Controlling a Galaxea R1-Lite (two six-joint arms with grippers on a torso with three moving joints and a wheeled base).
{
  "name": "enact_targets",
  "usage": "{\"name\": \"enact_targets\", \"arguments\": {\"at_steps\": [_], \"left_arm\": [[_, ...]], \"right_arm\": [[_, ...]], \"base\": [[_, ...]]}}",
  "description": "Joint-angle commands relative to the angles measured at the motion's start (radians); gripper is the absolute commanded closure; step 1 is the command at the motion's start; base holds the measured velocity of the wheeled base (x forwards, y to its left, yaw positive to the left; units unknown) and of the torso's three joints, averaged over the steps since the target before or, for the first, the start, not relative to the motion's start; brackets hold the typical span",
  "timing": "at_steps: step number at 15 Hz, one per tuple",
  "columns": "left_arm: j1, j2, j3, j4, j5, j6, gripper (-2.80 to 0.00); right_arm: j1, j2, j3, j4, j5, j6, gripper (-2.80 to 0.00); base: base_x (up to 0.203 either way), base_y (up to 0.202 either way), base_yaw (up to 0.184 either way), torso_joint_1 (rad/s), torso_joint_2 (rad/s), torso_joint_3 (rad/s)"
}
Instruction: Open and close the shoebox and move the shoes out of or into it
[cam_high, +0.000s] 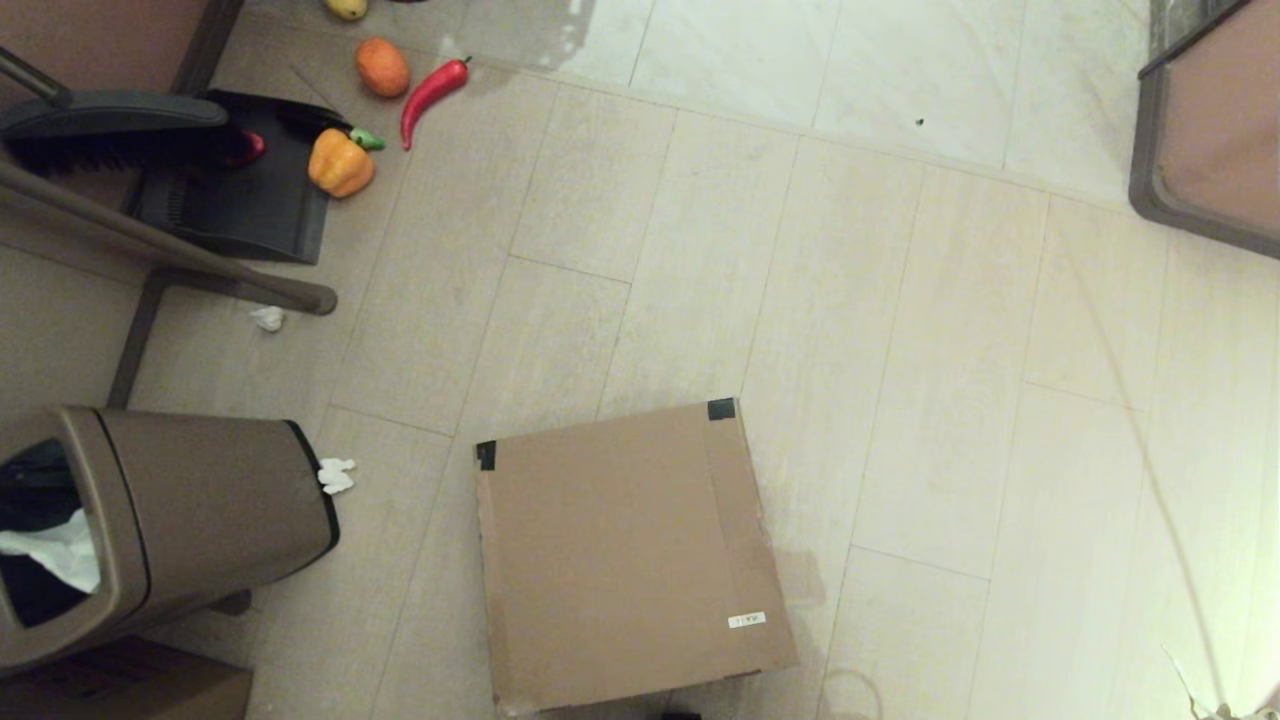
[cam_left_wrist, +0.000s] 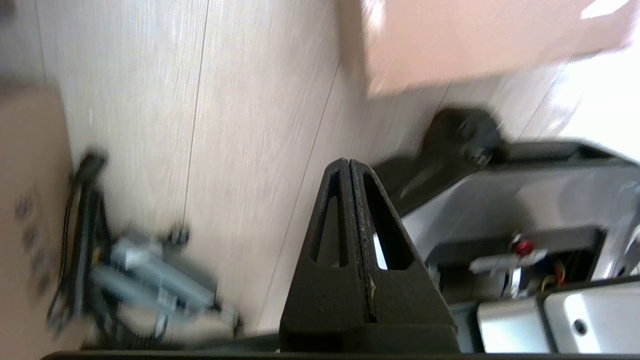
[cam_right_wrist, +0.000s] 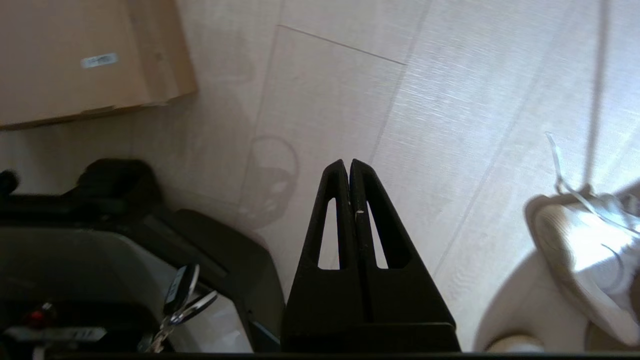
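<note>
Shoebox (cam_high: 625, 555) — lid down, flat on the floor beside the trash bin (cam_high: 150, 525); shoes unseen. Left gripper (cam_left_wrist: 349, 162) and right gripper (cam_right_wrist: 348, 162) — fingers pressed together, empty, high off to the sides of the box. Lift the lid's free edge evenly, likely opposite the taped corners.

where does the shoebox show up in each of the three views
Head view: the shoebox lies closed on the floor, low in the middle, beside the brown bin.
Left wrist view: a blurred brown slab along the upper edge is probably it, beyond the shut left gripper.
Right wrist view: its corner fills the upper left, away from the shut right gripper.
Shared landmark: the small white sticker, seen in head and right wrist views.
</note>
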Motion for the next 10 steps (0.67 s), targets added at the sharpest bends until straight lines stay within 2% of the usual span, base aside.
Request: {"name": "enact_targets", "arguments": {"at_steps": [1, 4, 8, 10], "left_arm": [[-0.025, -0.113, 0.013, 0.002, 0.003, -0.006, 0.00], [-0.029, -0.195, 0.014, 0.001, 0.006, -0.005, 0.00], [-0.029, -0.190, 0.011, 0.007, 0.017, -0.018, 0.00], [-0.037, -0.156, 0.007, 0.026, 0.013, -0.021, 0.00]], "right_arm": [[0.041, 0.006, -0.001, 0.002, 0.001, 0.001, 0.00], [0.019, -0.083, -0.004, 0.006, -0.033, 0.005, 0.00], [0.018, -0.272, -0.003, 0.006, -0.039, 0.002, 0.00], [0.021, -0.281, 0.002, -0.006, -0.039, 0.022, 0.00]], "base": [[0.000, 0.000, 0.000, 0.000, 0.00, 0.000], [0.000, 0.000, 0.000, 0.000, 0.00, 0.000], [0.000, 0.000, 0.000, 0.000, 0.00, 0.000], [0.000, 0.000, 0.000, 0.000, 0.00, 0.000]]}}
